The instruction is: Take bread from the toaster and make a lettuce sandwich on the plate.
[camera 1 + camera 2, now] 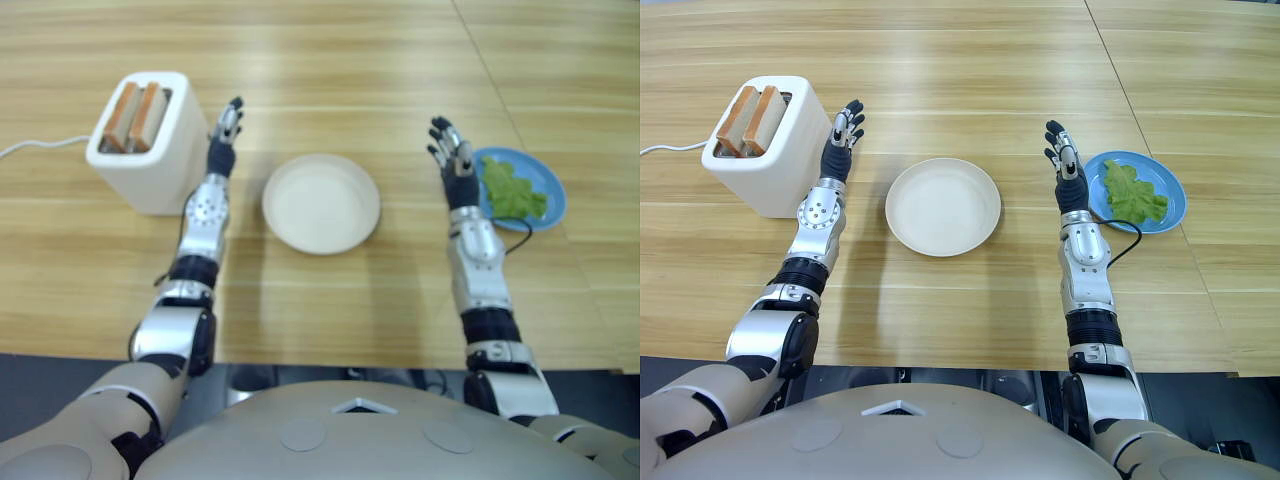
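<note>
Your left hand [845, 128] is spread, empty, beside the toaster [770, 170] holding two bread slices [750, 118]. Right hand [1064, 155] is spread, empty, beside the lettuce [1130, 193]. The plate [943, 207] sits between them.

white toaster [765, 165] upright at left, two browned bread slices [748, 118] standing side by side in its slots. round cream plate [943, 206] flat at centre, near the toaster. green lettuce leaf [1130, 192] lies on blue dish [1170, 205], far right.

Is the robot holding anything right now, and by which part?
Nothing: the left hand by the white toaster and the right hand by the blue plate are both open.
</note>
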You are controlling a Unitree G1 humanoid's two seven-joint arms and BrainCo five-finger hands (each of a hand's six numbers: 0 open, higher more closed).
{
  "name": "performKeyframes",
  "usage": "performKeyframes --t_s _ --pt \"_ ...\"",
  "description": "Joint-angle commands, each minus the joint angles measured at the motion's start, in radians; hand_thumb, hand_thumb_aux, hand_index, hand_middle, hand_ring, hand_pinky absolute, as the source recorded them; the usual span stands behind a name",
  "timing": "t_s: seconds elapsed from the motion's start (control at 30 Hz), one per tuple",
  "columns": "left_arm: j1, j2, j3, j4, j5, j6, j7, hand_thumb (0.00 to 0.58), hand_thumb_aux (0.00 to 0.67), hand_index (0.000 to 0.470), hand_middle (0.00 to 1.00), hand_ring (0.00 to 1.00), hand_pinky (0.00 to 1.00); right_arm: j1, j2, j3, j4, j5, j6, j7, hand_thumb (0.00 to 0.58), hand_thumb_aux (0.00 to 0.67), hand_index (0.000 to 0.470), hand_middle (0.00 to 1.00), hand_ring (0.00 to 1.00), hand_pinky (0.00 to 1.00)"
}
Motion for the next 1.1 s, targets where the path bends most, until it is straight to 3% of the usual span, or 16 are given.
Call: performKeyframes --t_s 0.03,0.3,0.4,0.53,0.67,0.77,0.9,1.1 --pt "0.001 0.001 -0.005 0.007 0.006 0.017 0.004 0.0 0.0 0.0 0.0 0.0 0.0 -0.002 -0.001 -0.005 -0.002 -0.001 0.018 0.001 0.0 0.0 0.0 0.0 0.0 0.0" --pt "0.012 0.007 -0.015 -0.04 0.02 0.028 0.005 0.0 0.0 0.0 0.0 0.0 0.0 -0.008 0.002 -0.002 0.007 -0.003 0.018 0.0 0.0 0.0 0.0 0.0 0.0 0.0" --pt "0.101 0.024 -0.035 -0.368 0.044 0.068 -0.007 0.0 0.0 0.0 0.0 0.0 0.0 -0.01 0.001 -0.002 0.012 -0.003 0.017 0.001 0.0 0.0 0.0 0.0 0.0 0.0" --pt "0.206 0.104 0.036 -0.993 0.044 0.287 -0.043 0.0 0.0 0.0 0.0 0.0 0.0 -0.005 -0.003 -0.005 0.007 -0.001 0.021 0.003 0.0 0.0 0.0 0.0 0.0 0.0" --pt "0.249 0.249 0.23 -1.247 0.15 0.449 -0.009 0.0 0.0 0.0 0.0 0.0 0.0 0.003 0.0 -0.007 -0.005 0.0 0.024 0.0 0.0 0.0 0.0 0.0 0.0 0.0" --pt "0.304 0.368 0.332 -1.219 0.386 0.526 0.074 0.0 0.0 0.0 0.0 0.0 0.0 0.003 0.004 -0.006 -0.002 0.0 0.023 -0.001 0.0 0.0 0.0 0.0 0.0 0.0" --pt "0.36 0.513 0.288 -1.018 0.677 0.67 0.138 0.0 0.0 0.0 0.0 0.0 0.0 0.004 0.007 -0.005 -0.006 -0.001 0.024 -0.004 0.0 0.0 0.0 0.0 0.0 0.0" --pt "0.339 0.576 0.177 -0.719 0.771 0.788 0.132 0.0 0.0 0.0 0.0 0.0 0.0 0.001 0.007 -0.005 -0.004 0.001 0.021 -0.004 0.0 0.0 0.0 0.0 0.0 0.0"
